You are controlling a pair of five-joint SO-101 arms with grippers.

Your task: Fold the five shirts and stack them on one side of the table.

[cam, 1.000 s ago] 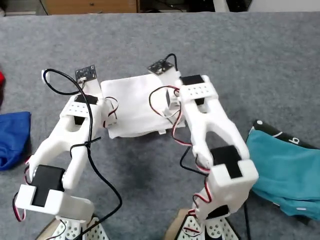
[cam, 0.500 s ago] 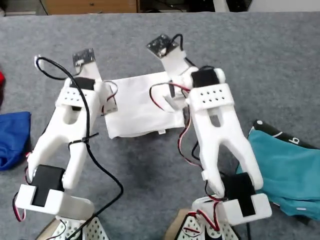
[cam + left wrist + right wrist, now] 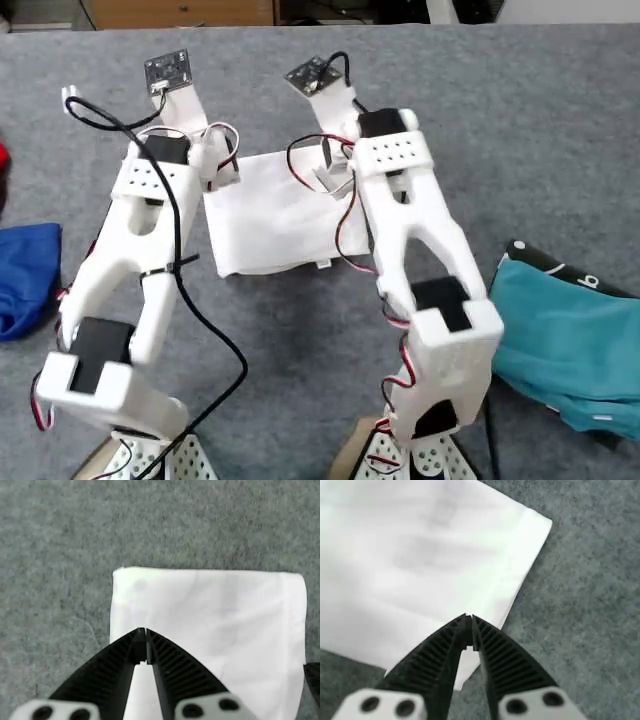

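A folded white shirt (image 3: pixel 262 228) lies on the grey table between my two arms. My left gripper (image 3: pixel 221 172) hangs over its left edge with the jaws shut and nothing in them. From the left wrist, the fingertips (image 3: pixel 145 646) meet above the white shirt (image 3: pixel 215 615). My right gripper (image 3: pixel 331 180) is over the shirt's right part, also shut and empty. In the right wrist view its closed tips (image 3: pixel 469 631) hover above the hem of the white shirt (image 3: pixel 415 555). A blue shirt (image 3: pixel 26 277) lies bunched at the left edge. A teal shirt (image 3: pixel 570 340) lies at the right.
Something red (image 3: pixel 3 158) peeks in at the far left edge. Bare grey carpet-like table (image 3: pixel 500 120) stretches behind and to the right of the white shirt. Wooden furniture (image 3: pixel 180 12) stands beyond the table's far edge.
Both arms have drawn their wrists toward the far side of the white shirt. The shirt itself has hardly shifted.
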